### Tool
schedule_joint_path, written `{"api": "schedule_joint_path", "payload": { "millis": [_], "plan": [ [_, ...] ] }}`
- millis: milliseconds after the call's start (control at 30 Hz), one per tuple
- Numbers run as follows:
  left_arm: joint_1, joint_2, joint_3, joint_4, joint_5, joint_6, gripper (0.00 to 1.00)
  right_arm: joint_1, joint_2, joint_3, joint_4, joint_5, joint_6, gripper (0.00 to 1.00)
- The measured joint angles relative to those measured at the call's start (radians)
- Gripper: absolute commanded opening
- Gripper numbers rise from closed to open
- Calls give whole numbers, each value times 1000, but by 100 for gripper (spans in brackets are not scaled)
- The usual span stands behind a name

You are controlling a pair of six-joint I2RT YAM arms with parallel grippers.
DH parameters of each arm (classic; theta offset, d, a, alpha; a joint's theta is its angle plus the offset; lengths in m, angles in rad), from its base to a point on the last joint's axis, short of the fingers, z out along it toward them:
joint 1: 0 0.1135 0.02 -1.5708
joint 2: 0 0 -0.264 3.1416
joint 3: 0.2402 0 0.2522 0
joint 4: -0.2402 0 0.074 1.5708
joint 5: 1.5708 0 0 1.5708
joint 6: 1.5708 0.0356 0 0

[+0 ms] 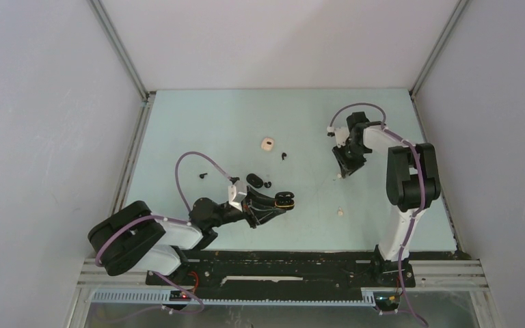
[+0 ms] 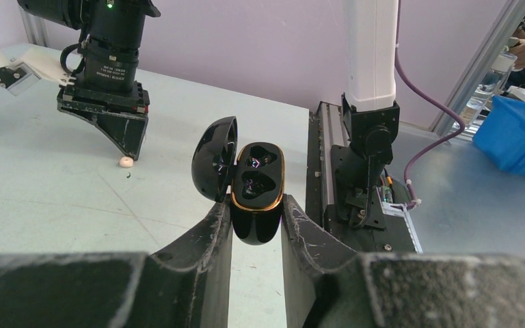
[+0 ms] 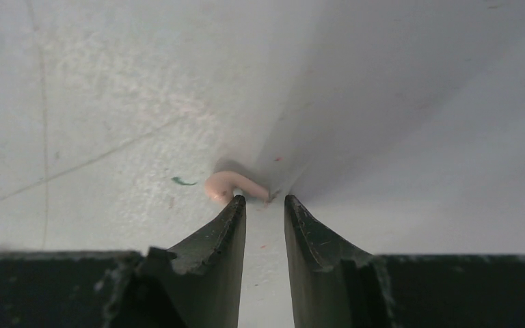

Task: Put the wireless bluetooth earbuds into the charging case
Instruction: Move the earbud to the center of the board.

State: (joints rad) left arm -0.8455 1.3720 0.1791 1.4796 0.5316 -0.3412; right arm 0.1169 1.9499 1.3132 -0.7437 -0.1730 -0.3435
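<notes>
At the left of the tabletop [image 1: 198, 123], the left jaws were closed on the lower shell of the black charging case [image 2: 253, 188]. They held it up with its lid swung open, and both gold-rimmed wells appeared empty. We judged this grip the first weak spot. The shell was glossy and rounded and pinched low down, so a push from an arriving earbud could make it pivot or slip out of the jaws.

One black earbud [image 1: 204, 175] lay farther left, another [image 1: 268, 184] lay near the held case, and a third [image 1: 284, 156] lay beside a small white case [image 1: 267, 143]. None of them sat in a well.

Over on the right, the right jaws were narrowly parted with nothing gripped between them, their tips down at the tabletop. A beige earbud [image 3: 229, 183] lay just beyond the tip of one finger, its head off the centre line and its stem reaching into the gap. We thought that closing from there would miss it or nudge it away, and the narrow gap left little room to straddle it. So tiny and curled a piece could also twist in a pinch and reach its well at the wrong angle. Whether a beige bud belonged in the black case at all, we could not tell.
</notes>
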Motion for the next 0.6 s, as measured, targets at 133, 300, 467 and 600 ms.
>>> {"api": "schedule_joint_path", "payload": {
  "millis": [133, 300, 467, 600],
  "plan": [
    [0, 0, 0, 0, 0, 0, 0, 35, -18, -24, -14, -21, 0, 31],
    [0, 5, 0, 0, 4, 0, 0, 87, -24, -33, -16, -10, -3, 31],
    [0, 14, 1, 0, 4, 0, 0, 114, -25, -31, -31, 4, -5, 34],
    [0, 18, 1, 0, 5, -1, 0, 116, -49, -31, -63, 2, -20, 39]
  ]
}}
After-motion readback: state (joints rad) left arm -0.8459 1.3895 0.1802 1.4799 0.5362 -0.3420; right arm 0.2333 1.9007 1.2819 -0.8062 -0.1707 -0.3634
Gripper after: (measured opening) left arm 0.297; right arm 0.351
